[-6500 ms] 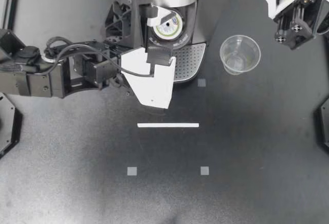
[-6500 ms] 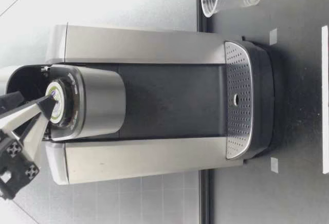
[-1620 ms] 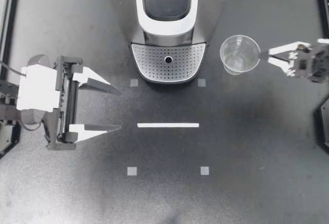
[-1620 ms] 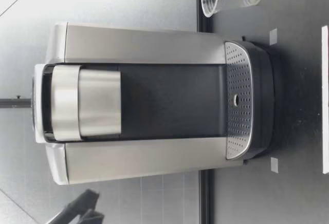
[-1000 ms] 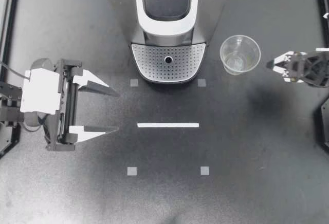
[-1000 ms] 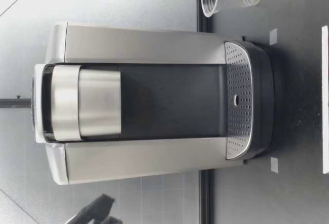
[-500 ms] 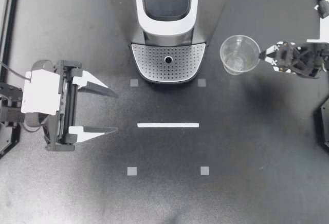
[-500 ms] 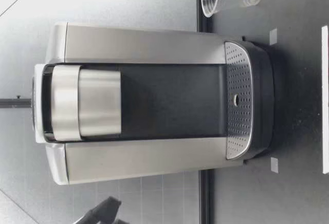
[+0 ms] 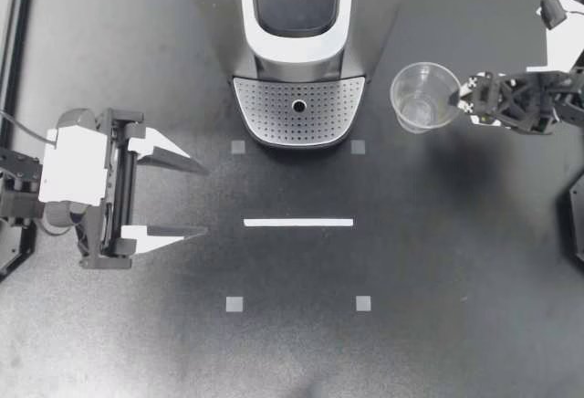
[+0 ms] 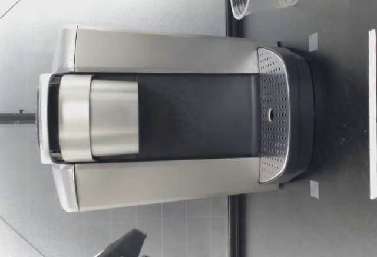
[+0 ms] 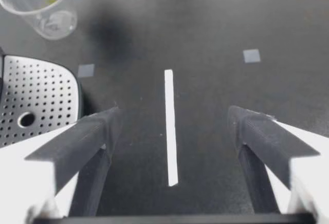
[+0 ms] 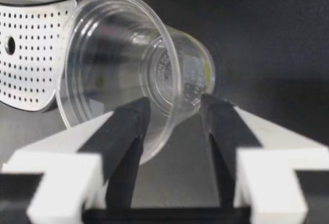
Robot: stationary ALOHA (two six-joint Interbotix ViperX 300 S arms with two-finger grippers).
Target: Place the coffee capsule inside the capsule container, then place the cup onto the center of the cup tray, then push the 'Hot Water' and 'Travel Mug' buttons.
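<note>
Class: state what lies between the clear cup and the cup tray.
Nothing; the top view shows bare table between cup and cup tray.

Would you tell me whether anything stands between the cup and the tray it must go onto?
Nothing visible does. Only bare table lies between the cup and the tray, and the tray is empty. The right end effector sits on the cup's other side.

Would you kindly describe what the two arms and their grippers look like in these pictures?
Both arms are mostly black, with skeletal frames. My left gripper has a white boxy housing, a black rail, and white wedge fingers faced with dark pads. My right gripper shows black lattice links with small white checker marks and matching white, black-padded fingers.
</note>
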